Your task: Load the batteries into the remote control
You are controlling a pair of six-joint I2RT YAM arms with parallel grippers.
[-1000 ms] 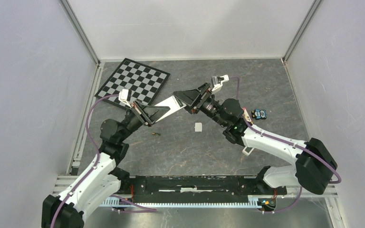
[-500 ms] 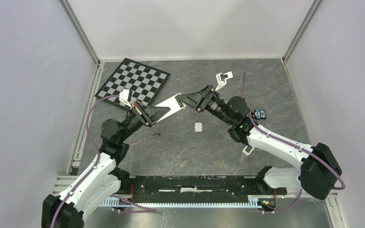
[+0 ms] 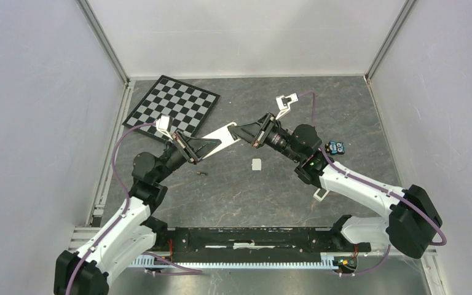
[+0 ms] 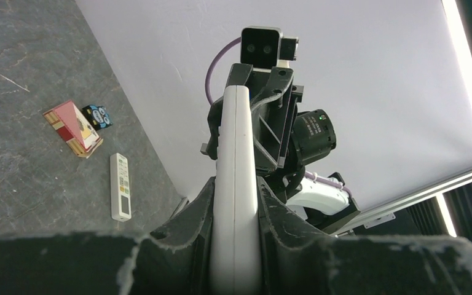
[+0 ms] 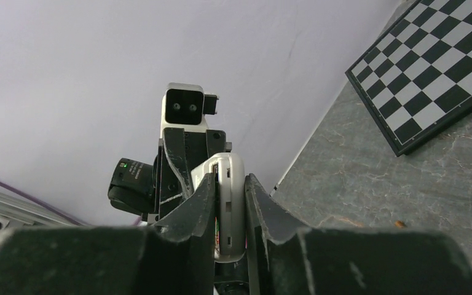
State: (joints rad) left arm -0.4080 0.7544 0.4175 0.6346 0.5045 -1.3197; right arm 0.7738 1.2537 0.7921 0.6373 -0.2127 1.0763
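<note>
**Q:** Seen from above, what lies beneath me?
**A:** A dark grey slab (image 3: 239, 196), veined with pale streaks like marble and evenly lit.

**Q:** What encloses me?
**A:** Plain white panels: a back wall (image 3: 246, 37), a left wall (image 3: 31, 123) and a right wall (image 3: 448, 92). Silver metal posts (image 3: 103, 40) rise at the two rear corners. A silver rail (image 3: 106, 160) borders the slab on my left.

**Q:** Where is the light?
**A:** From my left wrist, a bright white strip (image 4: 469, 67) runs down the wall's right edge, with darkness beyond it.
</note>
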